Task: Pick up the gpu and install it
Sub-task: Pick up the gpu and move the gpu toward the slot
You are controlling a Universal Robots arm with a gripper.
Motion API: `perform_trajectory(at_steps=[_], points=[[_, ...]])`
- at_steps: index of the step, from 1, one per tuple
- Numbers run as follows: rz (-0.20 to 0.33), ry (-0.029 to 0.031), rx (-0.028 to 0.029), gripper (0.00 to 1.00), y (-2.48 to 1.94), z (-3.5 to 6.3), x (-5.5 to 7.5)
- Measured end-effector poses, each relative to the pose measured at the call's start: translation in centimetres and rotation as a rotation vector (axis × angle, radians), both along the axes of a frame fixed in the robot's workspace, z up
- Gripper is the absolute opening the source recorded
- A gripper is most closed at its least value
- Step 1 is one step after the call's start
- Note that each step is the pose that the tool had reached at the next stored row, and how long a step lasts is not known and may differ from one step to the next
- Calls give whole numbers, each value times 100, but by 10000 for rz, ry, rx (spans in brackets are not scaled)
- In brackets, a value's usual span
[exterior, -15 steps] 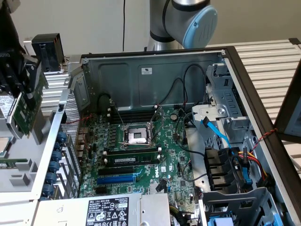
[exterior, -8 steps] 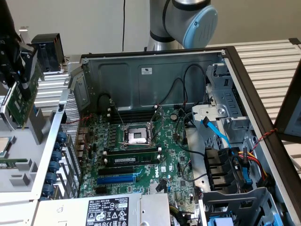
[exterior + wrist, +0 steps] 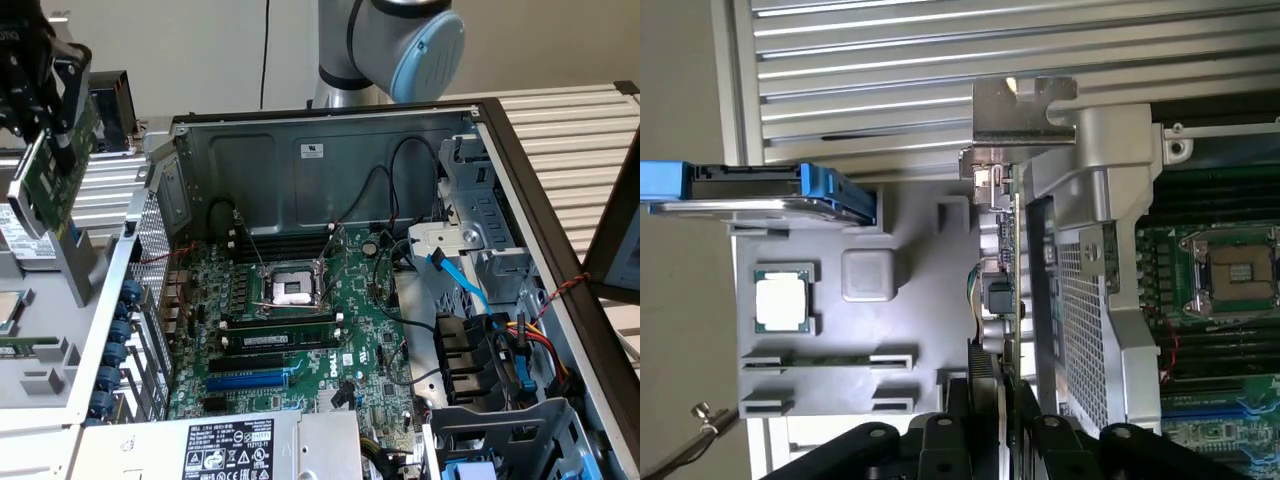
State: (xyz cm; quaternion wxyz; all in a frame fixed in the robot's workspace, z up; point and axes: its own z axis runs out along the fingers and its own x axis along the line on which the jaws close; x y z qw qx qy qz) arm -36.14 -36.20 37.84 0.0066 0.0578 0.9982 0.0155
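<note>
Holding the gpu [image 3: 55, 180] tight in the gripper [image 3: 62, 150], up in the air, touching nothing else. Tilted in the exterior view, with the green board facing out and the shiny end plate [image 3: 22, 205] at the low end. Hanging over the grey tray [image 3: 60, 330], close to the tray's edge beside the open computer case [image 3: 300, 150]. Seen edge-on in the wrist view, pinched between two black fingers [image 3: 985, 390], with the shiny plate at the far end. Not yet in the case. Inside the case, lying flat: a green main board [image 3: 370, 340] with an open square socket [image 3: 295, 290] in the middle and long slots next to it. In the tray: a square silver chip [image 3: 785, 300] in its own pocket, and a drive with blue ends [image 3: 760, 190] along one edge.
</note>
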Motion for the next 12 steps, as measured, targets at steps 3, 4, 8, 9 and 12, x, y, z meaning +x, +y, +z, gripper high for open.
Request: perform_trajectory(at_steps=[3, 4, 8, 9, 12], points=[[1, 64, 1, 28, -2, 117, 107], [1, 114, 0, 28, -3, 144, 141], [0, 353, -10, 28, -11, 224, 259], [0, 415, -12, 28, -14, 244, 290], [1, 531, -19, 28, -32, 310, 413]])
